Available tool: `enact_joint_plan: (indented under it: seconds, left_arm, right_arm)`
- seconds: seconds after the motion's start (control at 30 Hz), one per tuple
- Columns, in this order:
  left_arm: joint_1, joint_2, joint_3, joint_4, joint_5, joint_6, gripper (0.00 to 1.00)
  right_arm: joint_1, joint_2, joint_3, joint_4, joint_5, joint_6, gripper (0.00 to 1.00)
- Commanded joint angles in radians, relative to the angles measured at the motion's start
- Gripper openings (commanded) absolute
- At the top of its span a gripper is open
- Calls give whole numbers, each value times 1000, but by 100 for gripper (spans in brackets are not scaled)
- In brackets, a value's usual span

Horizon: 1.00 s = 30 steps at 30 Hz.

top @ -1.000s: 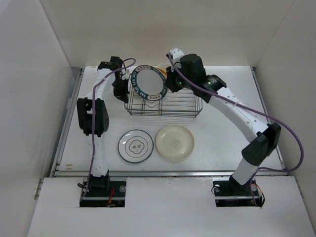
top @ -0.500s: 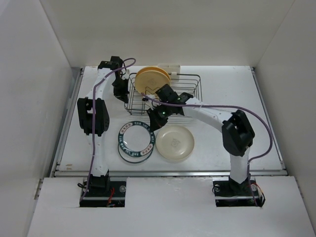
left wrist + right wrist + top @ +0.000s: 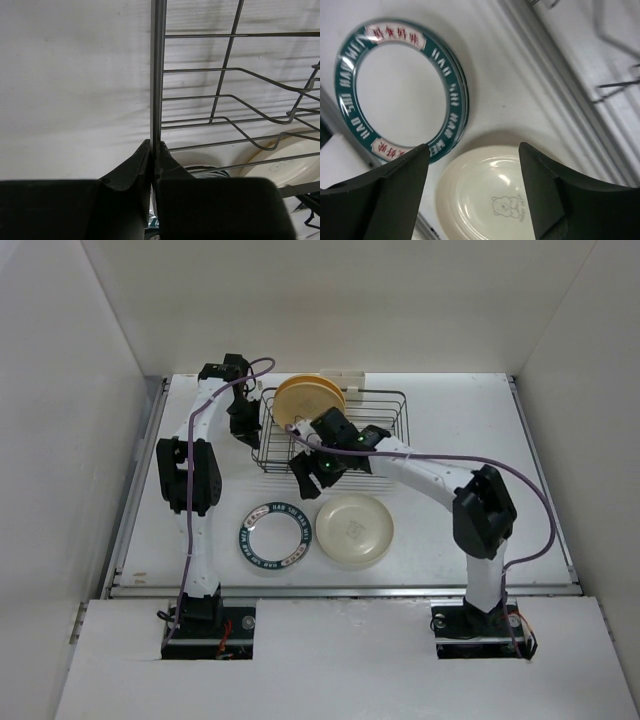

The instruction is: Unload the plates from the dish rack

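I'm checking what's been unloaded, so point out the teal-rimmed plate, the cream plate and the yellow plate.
teal-rimmed plate [image 3: 275,536]: top external view, on its white centre.
cream plate [image 3: 354,530]: top external view, on the middle of its well.
yellow plate [image 3: 306,397]: top external view, on the middle of its face.

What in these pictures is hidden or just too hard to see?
Top view: anything under the teal-rimmed plate is covered by it.
Top view: the lower part of the yellow plate sits behind the right arm and dish rack wires.
Right wrist view: the cream plate is cut off by the bottom edge and the right claw.
Left wrist view: the left claw blocks the lower picture.
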<state>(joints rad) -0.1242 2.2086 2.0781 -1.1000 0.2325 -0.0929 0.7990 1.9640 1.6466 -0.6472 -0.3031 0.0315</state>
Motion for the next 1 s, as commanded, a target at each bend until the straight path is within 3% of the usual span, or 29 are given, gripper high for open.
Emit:
enact_joint_plan:
  seconds: [0.0,0.13,0.3,0.43,0.83,0.97]
  left_arm:
    - [6,5,28,-18,13,-30,0]
    - [6,5,28,-18,13,-30,0]
    - [6,5,28,-18,13,-30,0]
    - [6,5,28,-18,-19,-19,0]
    - [6,39,28,-18,-19,-10,0]
    - [6,48,28,-18,-19,-10,0]
  right_arm:
    - [-23,-176,56,121,212,30,78]
    - [-118,-215,59,267,277,41,82]
    - [-184,-19,304,201,317,-22,63]
    - [-218,119,475,201,306,-48,55]
    - [-258,262,570,290,256,-61,55]
    - [-258,242,570,264,222,-61,55]
